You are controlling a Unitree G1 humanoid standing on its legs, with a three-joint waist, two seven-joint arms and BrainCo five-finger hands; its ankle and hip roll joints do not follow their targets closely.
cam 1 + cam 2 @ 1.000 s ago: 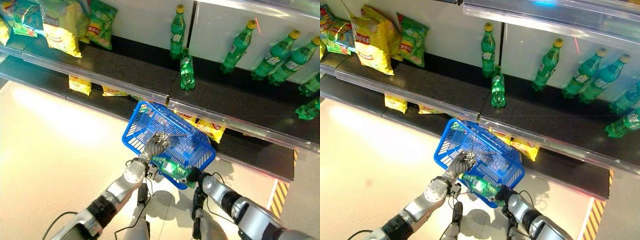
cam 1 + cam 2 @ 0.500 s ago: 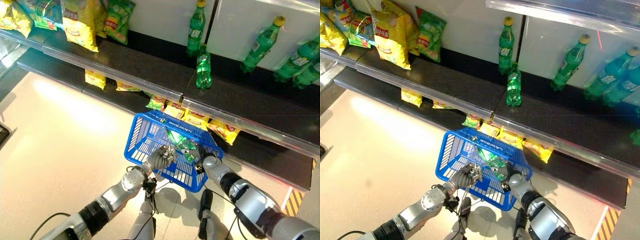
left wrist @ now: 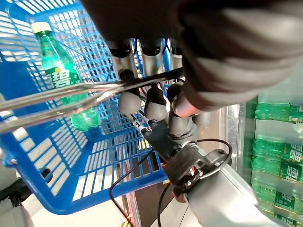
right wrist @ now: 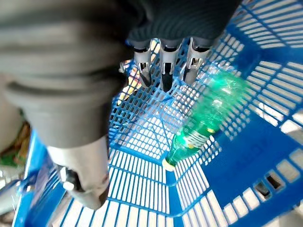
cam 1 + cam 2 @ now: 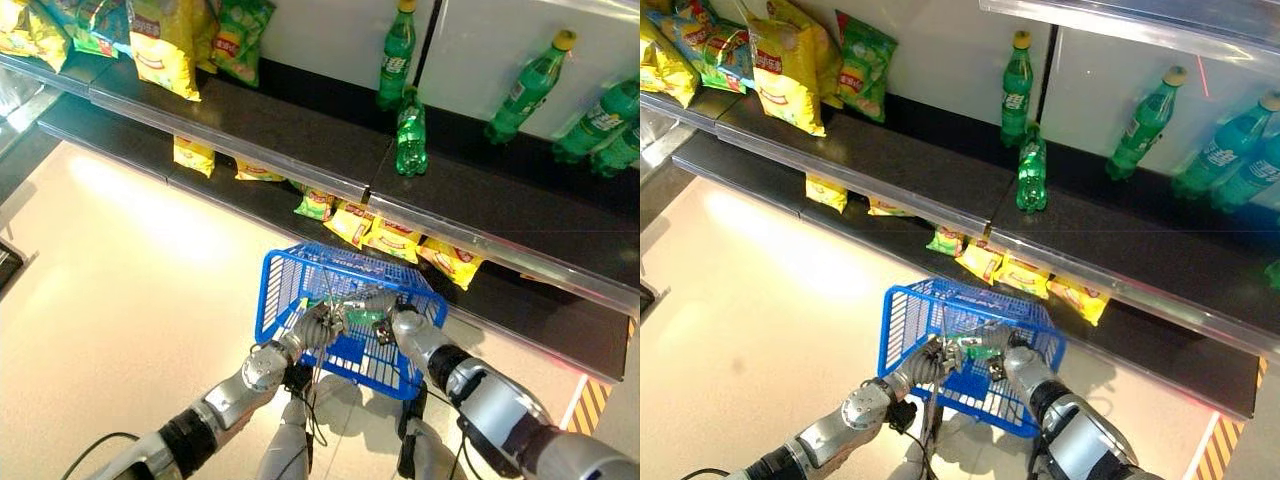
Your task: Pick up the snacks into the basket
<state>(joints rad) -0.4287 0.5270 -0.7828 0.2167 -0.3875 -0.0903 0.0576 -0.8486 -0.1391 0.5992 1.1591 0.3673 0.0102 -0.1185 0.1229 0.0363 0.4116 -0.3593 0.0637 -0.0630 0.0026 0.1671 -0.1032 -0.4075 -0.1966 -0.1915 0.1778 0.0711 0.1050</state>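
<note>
Basket (image 5: 345, 310), the blue plastic one, is hanging in front of the robot because the left hand (image 3: 147, 97) is curling its fingers round the 2 thin wire handles (image 3: 57, 97) and carrying it by them, so the open top is facing up for loading. Inside it, 1 green bottle (image 4: 203, 120) is lying on its side on the mesh floor, cap pointing toward a corner; nothing is gripping it, and it appears to be resting loose against the basket wall.

Right hand (image 4: 163, 59) is reaching over the rim into the basket with its fingers straight and relaxed, holding nothing. Seen from the head cameras, it is sitting at about 3 o'clock from the left hand, the 2 close together above the basket's middle, and the bottle is lying just below and beyond the right hand's fingertips, apart from them.

Snack bags (image 5: 385, 235), yellow and green, are lying on the lower shelf at about 12 o'clock from the basket, near its far rim. Larger bags (image 5: 785, 65) are standing on the upper shelf (image 5: 250, 125) at roughly 10 o'clock, well apart, and more green bottles (image 5: 1030, 170) are standing at 12 to 2 o'clock. No snack bag seems to be in the basket yet.
</note>
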